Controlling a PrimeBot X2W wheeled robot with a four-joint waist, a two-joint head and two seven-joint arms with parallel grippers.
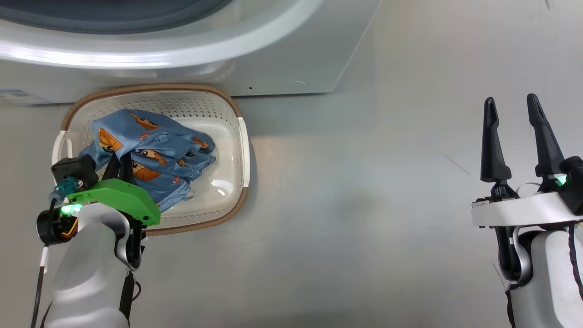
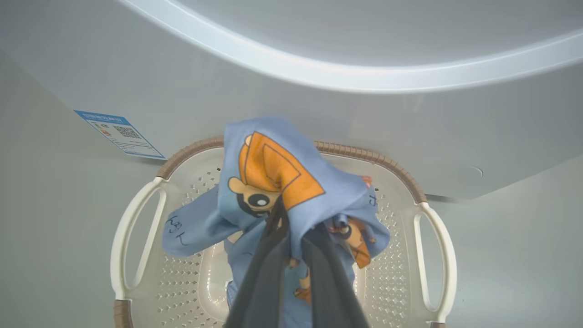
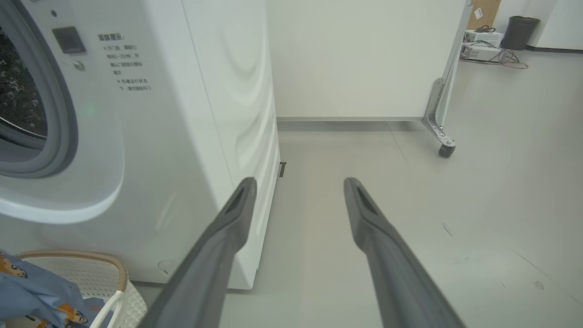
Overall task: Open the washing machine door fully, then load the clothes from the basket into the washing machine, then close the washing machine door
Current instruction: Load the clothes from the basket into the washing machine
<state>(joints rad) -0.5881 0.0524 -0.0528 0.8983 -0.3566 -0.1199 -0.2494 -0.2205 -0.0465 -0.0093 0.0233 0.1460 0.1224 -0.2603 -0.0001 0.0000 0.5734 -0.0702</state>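
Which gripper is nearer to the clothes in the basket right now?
Left. The left gripper is shut on the clothes, over the basket; the right gripper is open above the floor, far off to the basket's right, touching nothing.

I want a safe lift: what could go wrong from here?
The left hand is shut on just a fold of the clothes. The fold may slip out, or part of the clothes may stay behind. Hanging cloth could catch the basket rim and drag it. The washer seems to bulge out above the basket, so a straight lift might brush it.
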